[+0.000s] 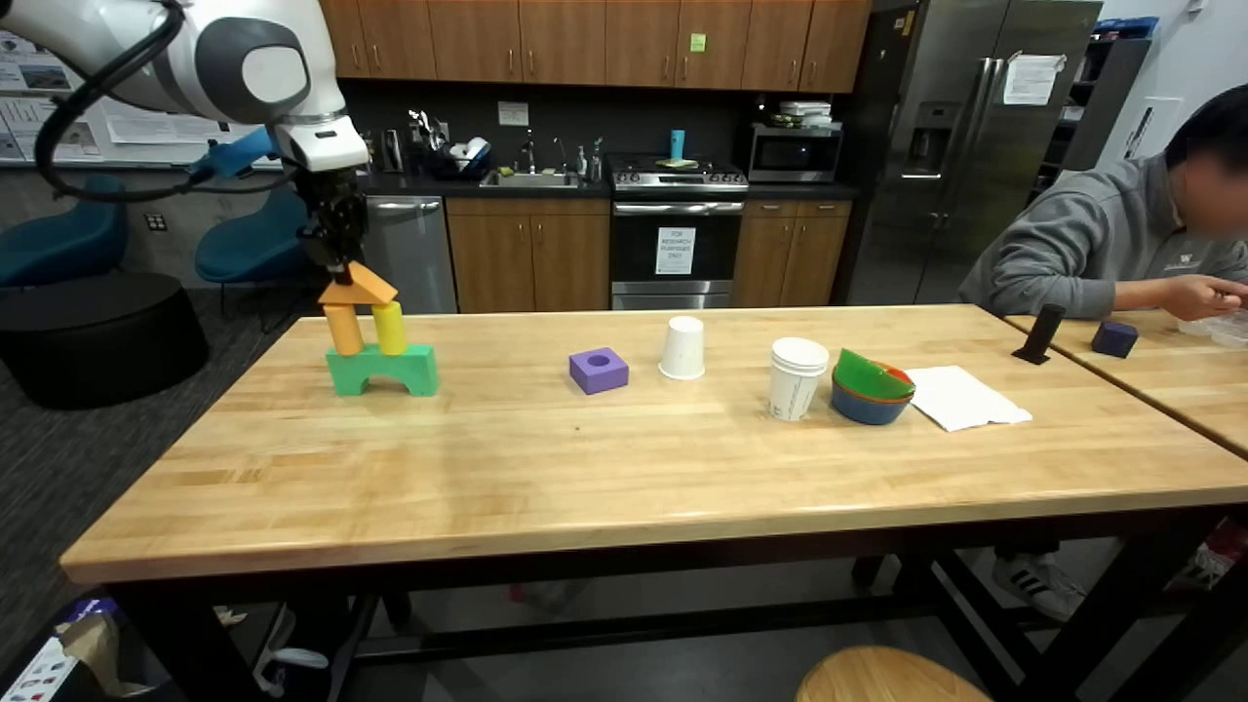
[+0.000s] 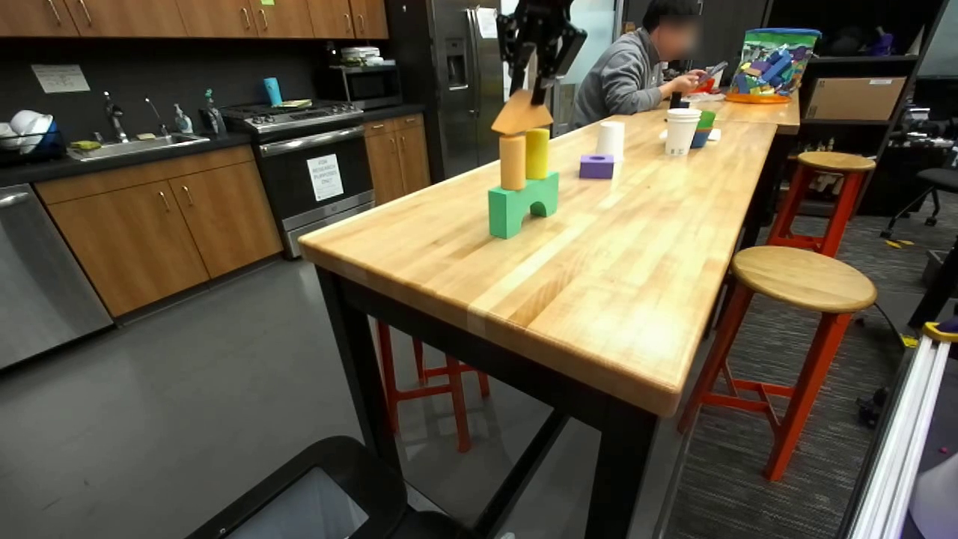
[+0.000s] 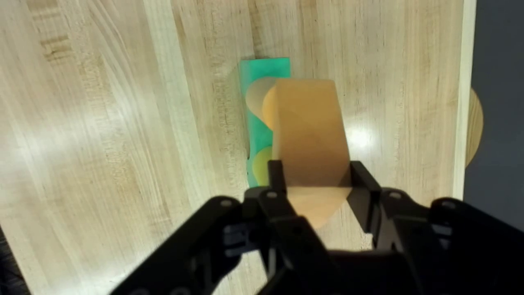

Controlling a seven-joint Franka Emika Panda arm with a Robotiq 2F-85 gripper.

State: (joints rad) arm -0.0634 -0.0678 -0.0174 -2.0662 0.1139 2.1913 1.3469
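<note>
My gripper [image 3: 313, 174] is shut on an orange triangular block [image 3: 312, 131], with one finger on each side of it. In both exterior views this block [image 1: 369, 287] is right at the tops of two upright cylinders, an orange one [image 1: 343, 330] and a yellow one [image 1: 390, 330]. Whether it touches them I cannot tell. Both cylinders stand on a green arch block [image 2: 505, 212] on the table. From the wrist, the triangular block looks shifted to the right of the arch and partly hides the yellow cylinder [image 3: 261, 166].
Along the wooden table [image 1: 487, 468] stand a purple block with a hole [image 1: 599, 371], an overturned white cup [image 1: 682, 349], stacked white cups [image 1: 797, 380], nested coloured bowls [image 1: 871, 398] and white paper [image 1: 960, 398]. A person [image 1: 1102, 224] sits at the far end. The arch is near one table end.
</note>
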